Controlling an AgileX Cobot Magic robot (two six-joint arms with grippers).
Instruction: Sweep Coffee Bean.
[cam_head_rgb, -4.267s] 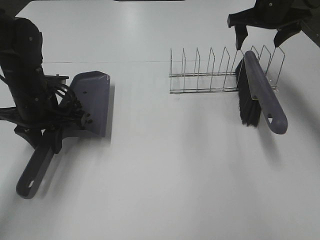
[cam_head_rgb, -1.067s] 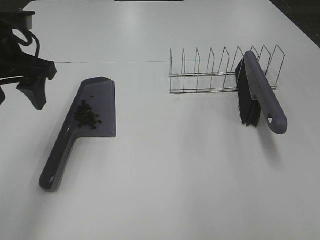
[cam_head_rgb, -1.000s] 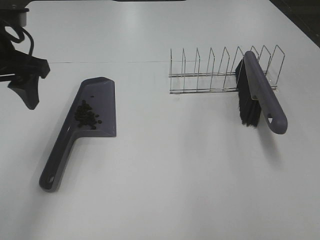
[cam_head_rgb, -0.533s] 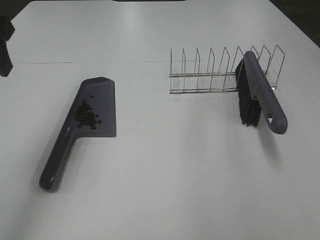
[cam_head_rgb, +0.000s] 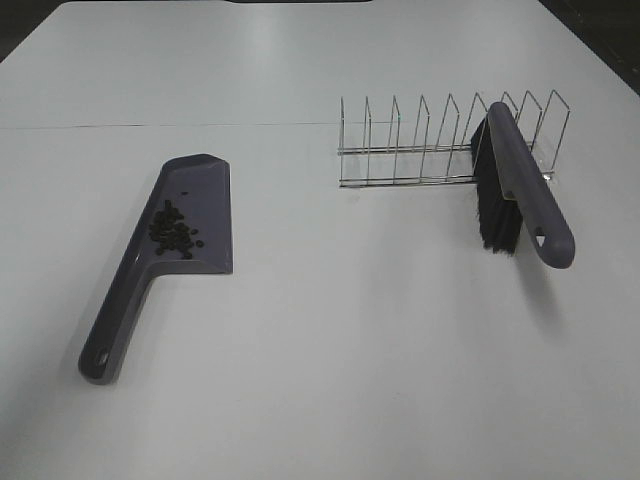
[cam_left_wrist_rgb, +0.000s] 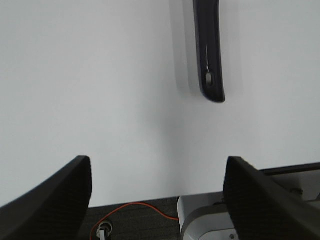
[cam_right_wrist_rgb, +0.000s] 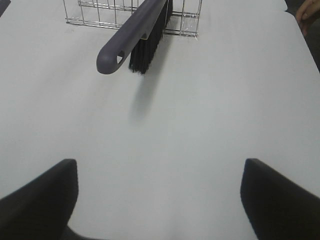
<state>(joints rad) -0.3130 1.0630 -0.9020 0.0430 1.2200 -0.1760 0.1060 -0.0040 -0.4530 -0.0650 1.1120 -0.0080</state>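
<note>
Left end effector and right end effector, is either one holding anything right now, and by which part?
Nothing is held. The left end effector and right end effector are both open and empty.

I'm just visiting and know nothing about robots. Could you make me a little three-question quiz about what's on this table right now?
1. True or false: the coffee beans lie inside the dustpan.
2. Where does the brush sit?
A. Flat on the table beside the dustpan
B. Propped in the wire rack, handle end sticking out toward the camera
C. Held by the right gripper
3. Fill in: in the left wrist view, the left gripper is ____ and holds nothing.

Key
1. True; they sit in a small dark cluster on the pan.
2. B
3. open
</note>
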